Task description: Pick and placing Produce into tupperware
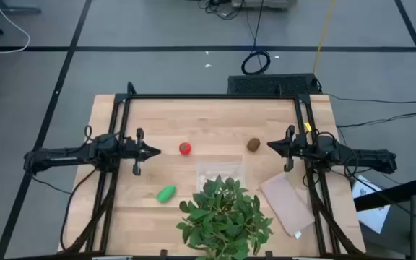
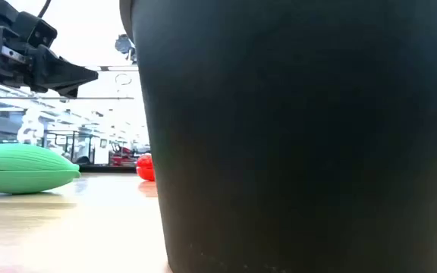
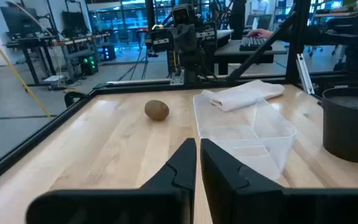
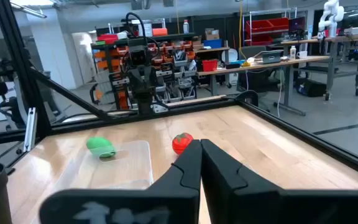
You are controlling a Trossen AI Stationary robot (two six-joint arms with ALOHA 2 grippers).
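Note:
The red tomato sits on the table just right of my left gripper, which is shut and touches nothing. The tomato also shows in the right wrist view. The brown kiwi ball rests just left of my right gripper, also shut and free. The green oblong piece lies nearer the table's near edge, left of centre. The clear tupperware stands at the table's middle, its near part under the plant's leaves; the tupperware is seen open-topped in the left wrist view.
A large leafy plant in a dark pot stands at the near edge and blocks most of the low view. A flat tan sheet lies right of it. Black frame rails border the table.

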